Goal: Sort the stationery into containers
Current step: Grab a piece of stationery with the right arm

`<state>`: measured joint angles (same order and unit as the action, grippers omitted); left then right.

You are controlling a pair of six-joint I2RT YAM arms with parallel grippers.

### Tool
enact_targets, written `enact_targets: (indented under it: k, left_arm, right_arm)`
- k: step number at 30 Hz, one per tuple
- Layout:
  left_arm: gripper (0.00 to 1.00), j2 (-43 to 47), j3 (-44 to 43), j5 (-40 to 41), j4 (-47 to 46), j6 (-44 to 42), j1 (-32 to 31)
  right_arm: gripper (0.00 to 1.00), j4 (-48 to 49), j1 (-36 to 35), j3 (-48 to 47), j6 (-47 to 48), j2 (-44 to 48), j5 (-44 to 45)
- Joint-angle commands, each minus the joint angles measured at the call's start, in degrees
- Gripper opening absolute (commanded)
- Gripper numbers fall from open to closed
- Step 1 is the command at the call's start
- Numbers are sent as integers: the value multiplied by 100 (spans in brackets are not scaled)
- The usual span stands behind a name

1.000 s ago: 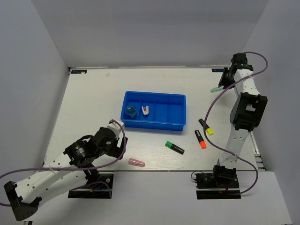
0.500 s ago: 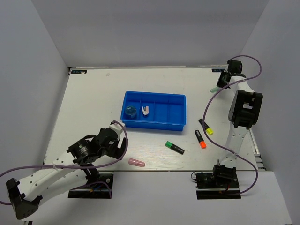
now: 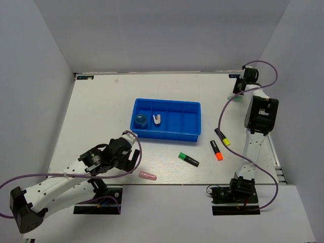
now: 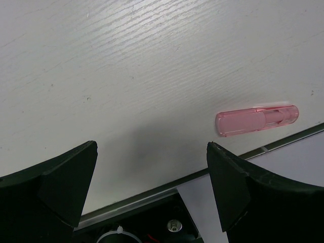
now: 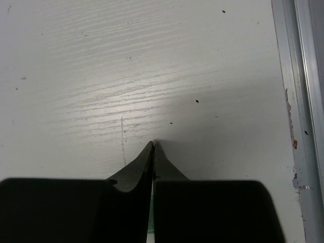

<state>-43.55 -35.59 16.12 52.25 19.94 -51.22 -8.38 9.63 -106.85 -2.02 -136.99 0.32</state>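
Note:
The blue tray [image 3: 167,132] lies mid-table, with a round blue item [image 3: 140,121] in its leftmost compartment and a small white piece [image 3: 157,119] in the one beside it. A pink capsule [image 3: 148,175] [image 4: 257,119] lies near the front edge. My left gripper [image 3: 132,158] [image 4: 152,172] hangs open just left of it, nothing between its fingers. Orange and yellow [image 3: 222,137] highlighters lie right of the tray, a green one in front of it. My right gripper [image 3: 237,90] [image 5: 153,144] is shut at the far right, tips on the table; a green sliver [image 5: 152,234] shows in the slit between its fingers.
The table's metal front rail [image 4: 152,195] and the left arm's base sit just below the left gripper. A metal side rail [image 5: 298,101] runs along the table's right edge next to the right gripper. Grey walls enclose the table on three sides.
The left arm has sunk a little, still beside the pink capsule. The right gripper has shut and come down to the left, the pale green piece still showing beside it.

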Motion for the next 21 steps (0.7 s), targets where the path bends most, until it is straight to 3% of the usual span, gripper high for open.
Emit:
enact_targets:
  k: [1,5,14,21]
  left_arm:
    - [99,-57,-35,84,-83,-8,51]
    - [99,-49,-36,84,-57,9,86]
    - [99,145,35,41,-66,36,104]
    - [99,347,79,14,-39,53,104]
  right_arm:
    - [0,232,4,-301,341,-109,56]
    - [0,-329,39,-311,545,-30,30]
    - [0,-102,66,1780,852,1420,-532]
    - [0,-788,66,1465,905,1631,-515]
